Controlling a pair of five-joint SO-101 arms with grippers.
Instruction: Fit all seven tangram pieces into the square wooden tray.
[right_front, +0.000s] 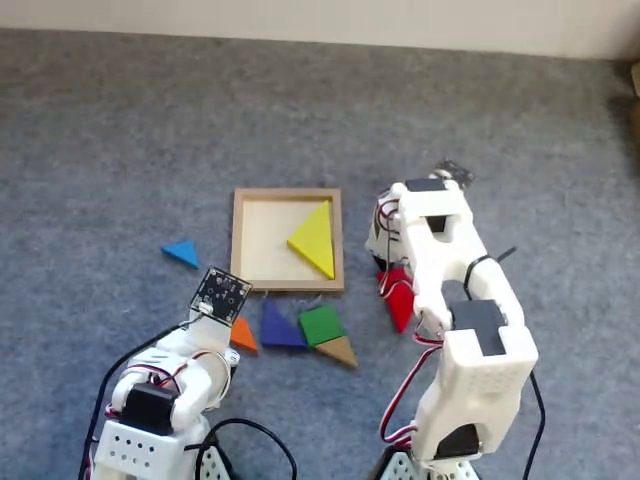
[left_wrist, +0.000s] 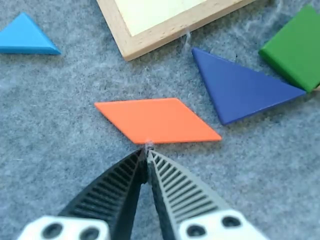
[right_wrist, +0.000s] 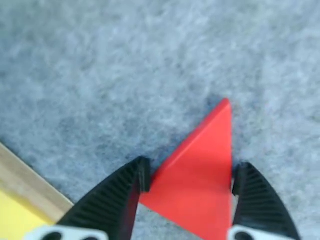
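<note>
The square wooden tray (right_front: 240, 240) holds a yellow triangle (right_front: 315, 240) on its right side. A red triangle (right_wrist: 200, 185) lies on the carpet right of the tray, and my right gripper (right_wrist: 190, 175) is shut on it, one finger against each side edge. An orange parallelogram (left_wrist: 157, 120) lies below the tray's corner (left_wrist: 145, 37). My left gripper (left_wrist: 147, 152) is shut, its tips touching the parallelogram's near edge. Beside it lie a dark blue triangle (left_wrist: 240, 87) and a green square (left_wrist: 295, 47). A light blue triangle (right_front: 181, 253) sits left of the tray.
A tan triangle (right_front: 338, 350) lies just below the green square (right_front: 322, 324). Grey carpet surrounds the tray, with open room above it and to the far left. The right arm (right_front: 470, 330) stands close to the tray's right side.
</note>
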